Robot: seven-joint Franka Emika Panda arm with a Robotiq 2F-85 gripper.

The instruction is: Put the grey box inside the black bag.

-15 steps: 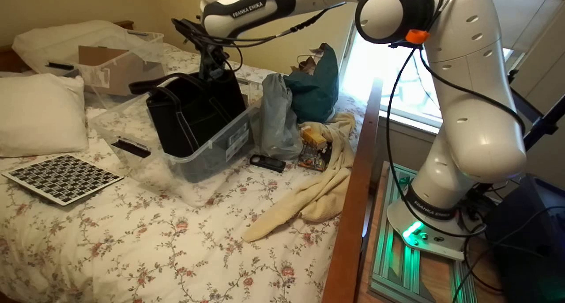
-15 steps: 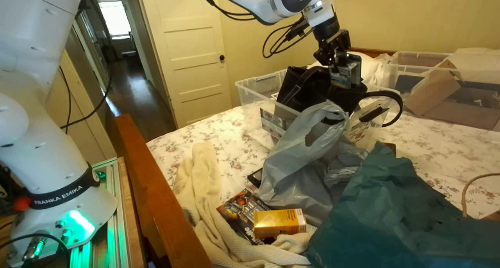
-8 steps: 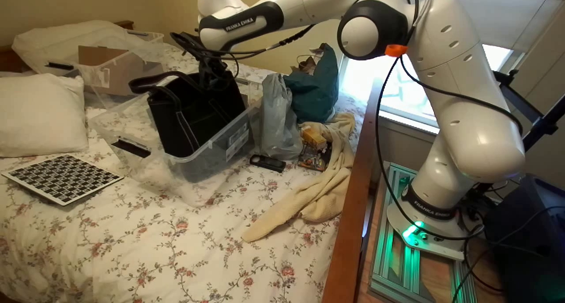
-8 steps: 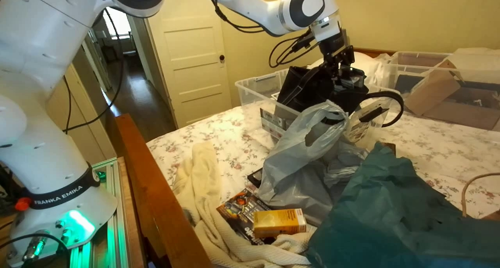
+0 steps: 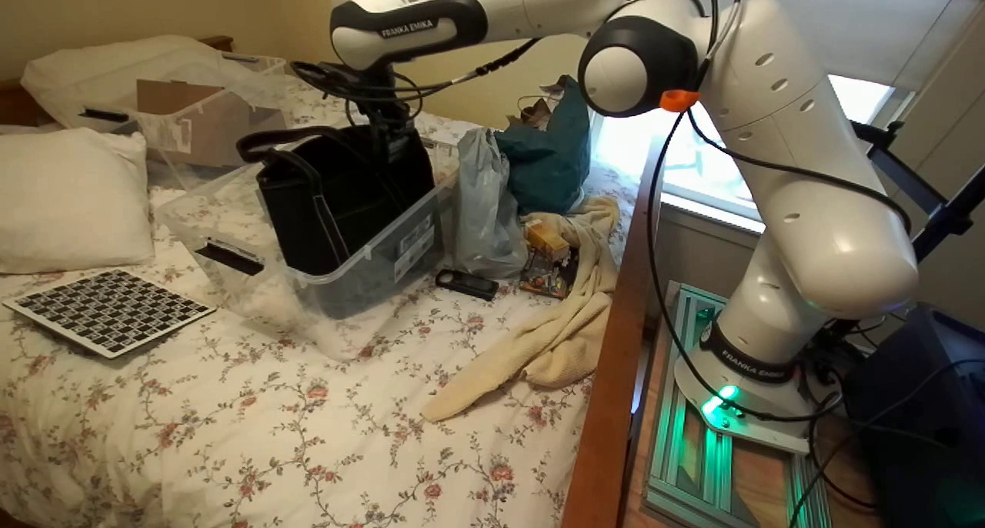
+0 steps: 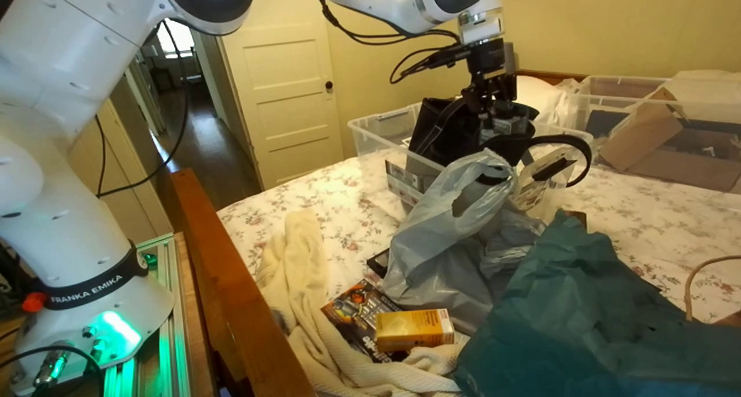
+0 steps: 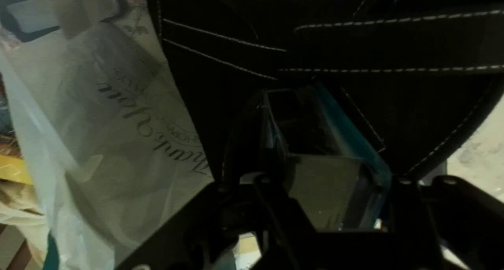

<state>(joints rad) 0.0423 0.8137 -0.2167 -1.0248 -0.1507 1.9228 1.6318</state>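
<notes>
The black bag (image 5: 346,212) stands upright in a translucent tub, its loop handles raised. My gripper (image 5: 388,145) reaches down into the bag's mouth. In an exterior view the grey box (image 6: 512,125), clear-sided, sits between the fingers of my gripper (image 6: 502,118), within the bag's opening. The wrist view is dark, but the box's grey face and teal edge (image 7: 378,156) show between the fingers, with the bag's black fabric (image 7: 236,73) around it. How deep the box's lower end reaches, and whether it touches the bag's bottom, is hidden.
The translucent tub (image 5: 338,297) surrounds the bag. Close beside it stand a whitish plastic bag (image 6: 440,264) and a teal bundle (image 6: 579,304). A yellow box (image 6: 414,330) and cream towel (image 6: 301,258) lie nearer the wooden rail (image 6: 231,293). Another tub (image 5: 192,128) stands behind.
My gripper has come down with the box into the bag's mouth and now stands more upright. The bag and its handles have shifted slightly.
</notes>
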